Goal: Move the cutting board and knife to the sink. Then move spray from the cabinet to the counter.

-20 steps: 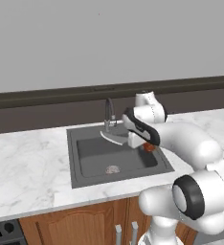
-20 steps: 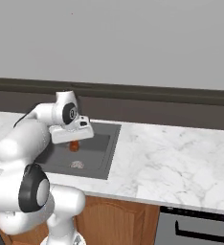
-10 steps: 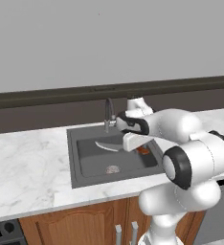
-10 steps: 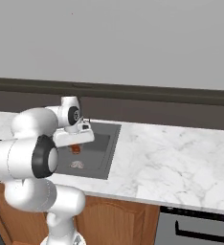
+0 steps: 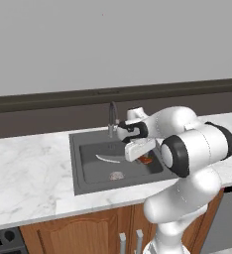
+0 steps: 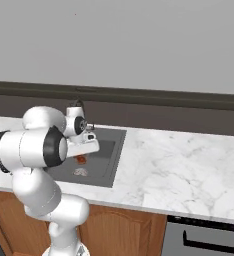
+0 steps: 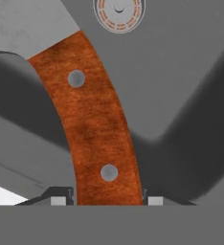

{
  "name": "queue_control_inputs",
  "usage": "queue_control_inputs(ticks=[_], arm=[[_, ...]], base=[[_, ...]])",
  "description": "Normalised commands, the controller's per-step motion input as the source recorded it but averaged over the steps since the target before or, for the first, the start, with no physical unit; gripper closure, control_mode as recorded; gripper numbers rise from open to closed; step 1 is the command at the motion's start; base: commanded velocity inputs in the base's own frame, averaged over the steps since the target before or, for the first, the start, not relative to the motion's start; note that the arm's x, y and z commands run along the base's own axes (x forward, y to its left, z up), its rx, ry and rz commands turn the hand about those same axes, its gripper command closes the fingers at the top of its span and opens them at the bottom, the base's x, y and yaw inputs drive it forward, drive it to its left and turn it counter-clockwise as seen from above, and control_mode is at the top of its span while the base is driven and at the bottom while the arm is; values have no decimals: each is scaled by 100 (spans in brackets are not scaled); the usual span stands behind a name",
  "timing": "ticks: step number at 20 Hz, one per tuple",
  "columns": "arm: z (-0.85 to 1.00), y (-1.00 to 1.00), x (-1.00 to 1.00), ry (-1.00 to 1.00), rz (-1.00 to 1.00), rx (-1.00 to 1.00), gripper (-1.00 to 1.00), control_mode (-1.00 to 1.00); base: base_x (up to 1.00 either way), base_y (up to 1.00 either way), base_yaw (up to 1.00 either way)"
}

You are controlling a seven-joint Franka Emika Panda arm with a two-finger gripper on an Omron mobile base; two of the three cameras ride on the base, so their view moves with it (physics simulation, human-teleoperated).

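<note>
My gripper (image 5: 144,155) hangs low inside the dark grey sink (image 5: 86,171), shut on the knife (image 5: 108,159) by its reddish-brown handle. The silver blade points left, just above the basin floor. In the hand view the curved handle (image 7: 92,124) runs up from between my fingertips (image 7: 59,201), with the sink drain (image 7: 118,12) beyond it. From the right base view, the gripper (image 6: 84,151) and handle (image 6: 81,159) sit over the sink (image 6: 109,162). White marble counter (image 5: 29,168) surrounds the basin. The cutting board and spray are out of view.
A dark curved faucet (image 5: 111,116) stands at the sink's back edge, close behind my wrist. A drain (image 5: 116,175) lies on the basin floor. Wide counter (image 6: 179,170) stretches to the right, above a dark appliance front (image 6: 204,235). Wooden cabinet doors (image 5: 88,233) run below.
The arm has swung down and to the left, carrying the knife from near the faucet lower into the basin. The grip on the handle has not changed.
</note>
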Motion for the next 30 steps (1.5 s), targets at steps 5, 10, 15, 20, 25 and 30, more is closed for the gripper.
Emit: queue_control_inputs(ticks=[5,10,15,20,25,30], arm=[[-15,0,24,0,5,0,100,-100],[-24,0,20,0,5,0,100,-100],[-31,0,19,0,3,0,100,-100],[-22,0,27,-1,1,0,100,-100],[-19,0,25,-3,0,0,100,-100],[-24,0,14,-5,0,0,100,-100]], base=[[0,0,0],[0,0,0],[0,0,0],[0,0,0],[0,0,0],[0,0,0]])
